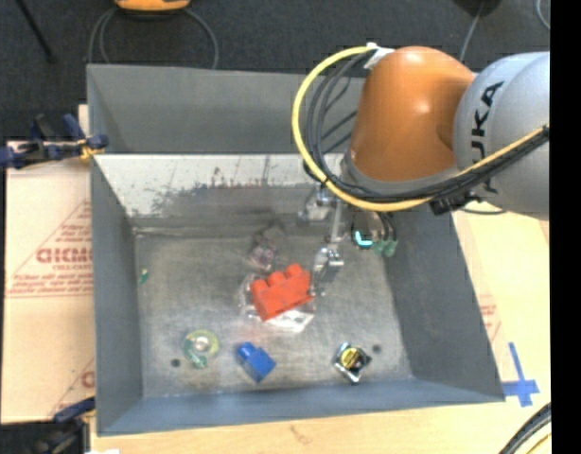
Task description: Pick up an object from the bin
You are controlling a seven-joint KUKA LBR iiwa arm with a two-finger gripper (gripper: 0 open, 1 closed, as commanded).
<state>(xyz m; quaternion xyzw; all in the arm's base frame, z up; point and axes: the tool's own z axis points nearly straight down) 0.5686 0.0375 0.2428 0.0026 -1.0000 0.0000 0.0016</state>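
The gripper, its spread not determinable, is sited at two o'clock of the red block; centring is advised before descent.

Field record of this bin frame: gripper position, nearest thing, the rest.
gripper: above the middle of the bin floor, beside the right edge of the red toy block
nearest: red toy block, lying on a clear plastic piece
front, left to right: round greenish piece, blue block, yellow-and-black piece
back: small greyish piece
held: cannot tell
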